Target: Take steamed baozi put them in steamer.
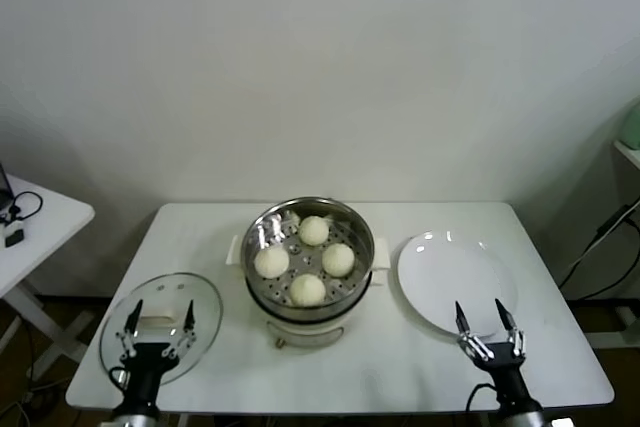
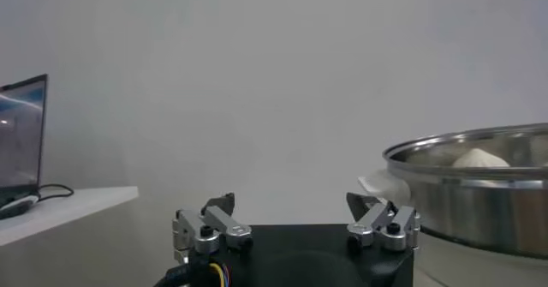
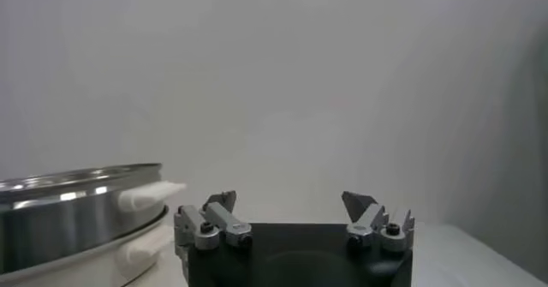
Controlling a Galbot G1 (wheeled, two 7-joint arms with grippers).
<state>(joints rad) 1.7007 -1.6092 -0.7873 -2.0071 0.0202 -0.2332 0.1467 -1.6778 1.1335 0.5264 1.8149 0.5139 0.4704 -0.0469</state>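
Note:
The shiny steel steamer (image 1: 262,231) stands on a white base at the table's middle. Several creamy baozi lie on its perforated floor: one at the back (image 1: 314,230), one at the left (image 1: 271,261), one at the right (image 1: 338,259) and one at the front (image 1: 307,290). My left gripper (image 1: 159,312) is open and empty at the front left, above the glass lid. My right gripper (image 1: 478,313) is open and empty at the front right, over the plate's near edge. The left wrist view shows the steamer's rim (image 2: 467,156) with a baozi top (image 2: 481,158); the right wrist view shows the steamer's wall (image 3: 77,207).
A round glass lid (image 1: 205,299) lies flat at the table's front left. A flat white plate (image 1: 440,267) lies to the right of the steamer. A small white side table (image 1: 40,217) with cables stands at the far left; a laptop (image 2: 21,134) sits on it.

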